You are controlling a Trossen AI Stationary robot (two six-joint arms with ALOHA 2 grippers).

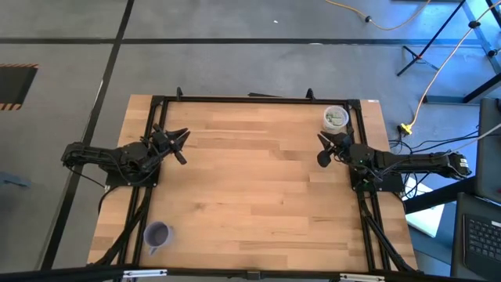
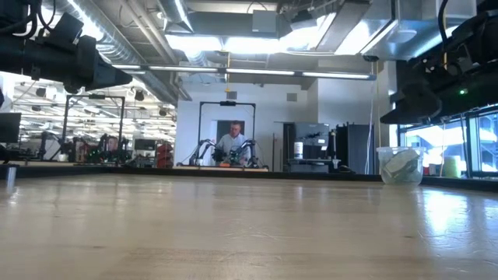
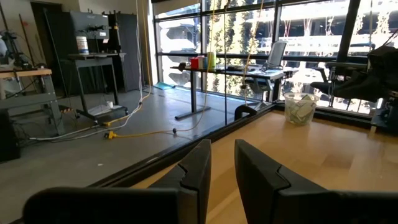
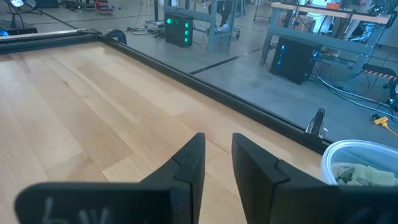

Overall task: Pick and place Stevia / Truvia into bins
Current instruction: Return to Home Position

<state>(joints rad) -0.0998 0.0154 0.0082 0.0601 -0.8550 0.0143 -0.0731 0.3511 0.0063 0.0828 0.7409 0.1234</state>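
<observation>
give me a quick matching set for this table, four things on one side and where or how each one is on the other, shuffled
1 translucent cup
2 purple cup
3 left end effector
4 right end effector

a open, right beside the translucent cup
b holds green and white sachets
c barely open, by the table's left edge, no cup near
d lower left of the high view

Pairs: 1-b, 2-d, 3-c, 4-a

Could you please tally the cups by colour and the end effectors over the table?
Translucent white cup: 1, holding sachets I cannot count
Purple cup: 1
End effectors: 2, left end effector and right end effector, both empty
Total: 4
</observation>
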